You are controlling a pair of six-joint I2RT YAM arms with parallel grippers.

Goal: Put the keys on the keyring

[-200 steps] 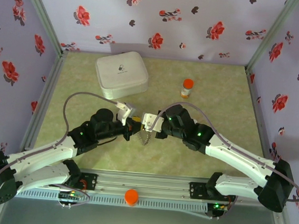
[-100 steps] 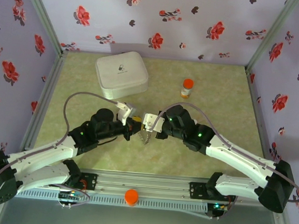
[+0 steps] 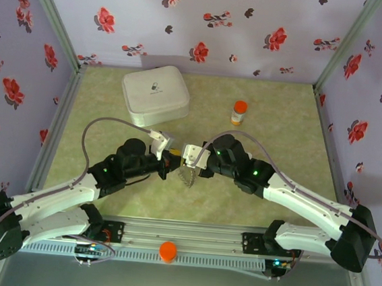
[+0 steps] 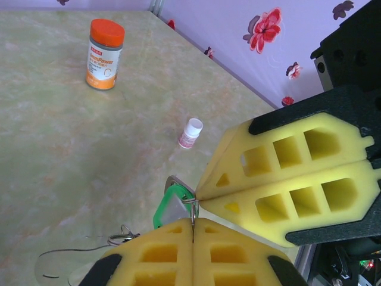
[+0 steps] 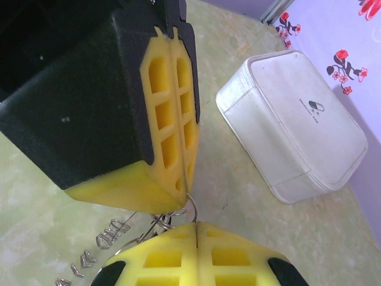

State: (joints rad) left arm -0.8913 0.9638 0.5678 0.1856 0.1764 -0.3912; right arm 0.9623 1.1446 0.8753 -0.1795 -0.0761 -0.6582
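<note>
My left gripper (image 3: 173,157) and right gripper (image 3: 184,159) meet tip to tip above the middle of the table. Both are shut on the same small wire ring (image 4: 194,210). In the left wrist view a key with a green head (image 4: 162,210) hangs on that ring, just left of my left gripper (image 4: 193,221); the right gripper (image 4: 202,192) pinches the ring from the right. From the right wrist, the ring (image 5: 195,205) spans between my right gripper (image 5: 196,225) and the left gripper (image 5: 184,187). The keyring, a thin grey chain (image 3: 188,177), dangles under the grippers, and its links (image 5: 110,235) lie below left.
A white square box (image 3: 155,95) stands at the back left of the green table (image 3: 281,124). An orange-capped pill bottle (image 3: 239,112) is behind the grippers, and a small white-capped bottle stands on the table between them. Floral walls close three sides.
The right gripper has stayed in place, and the hanging chain is much as before beneath the two grippers. Both stayed shut.
</note>
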